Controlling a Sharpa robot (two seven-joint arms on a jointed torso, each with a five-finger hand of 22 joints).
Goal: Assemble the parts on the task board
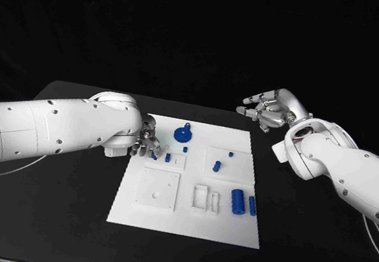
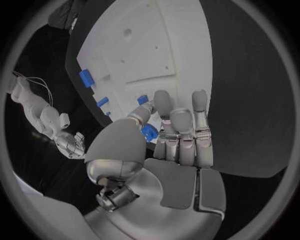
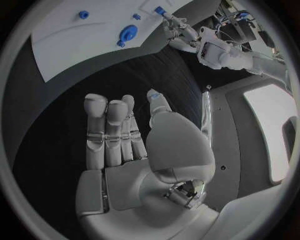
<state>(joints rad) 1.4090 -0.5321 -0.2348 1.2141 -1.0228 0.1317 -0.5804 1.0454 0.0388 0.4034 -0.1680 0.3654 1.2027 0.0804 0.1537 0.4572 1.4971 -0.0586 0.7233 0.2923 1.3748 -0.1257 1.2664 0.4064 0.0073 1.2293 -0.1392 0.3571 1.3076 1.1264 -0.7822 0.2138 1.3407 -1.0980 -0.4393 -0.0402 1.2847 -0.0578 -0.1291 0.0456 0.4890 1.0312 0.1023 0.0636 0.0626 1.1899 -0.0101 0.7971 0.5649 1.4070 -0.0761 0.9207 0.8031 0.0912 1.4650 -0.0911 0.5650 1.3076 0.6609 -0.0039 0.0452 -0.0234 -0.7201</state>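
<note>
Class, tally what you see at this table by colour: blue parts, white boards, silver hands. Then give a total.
Blue parts: 8, made up of the round disc, the long cylinder, the bar and five small pieces
White task board: 1
Silver hands: 2, the left hand and the right hand
Total: 11

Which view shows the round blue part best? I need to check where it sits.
The head view: the round blue part sits near the task board's far edge, unobstructed, from above. The right wrist view shows it small and distorted; in the left wrist view I cannot identify it.
</note>
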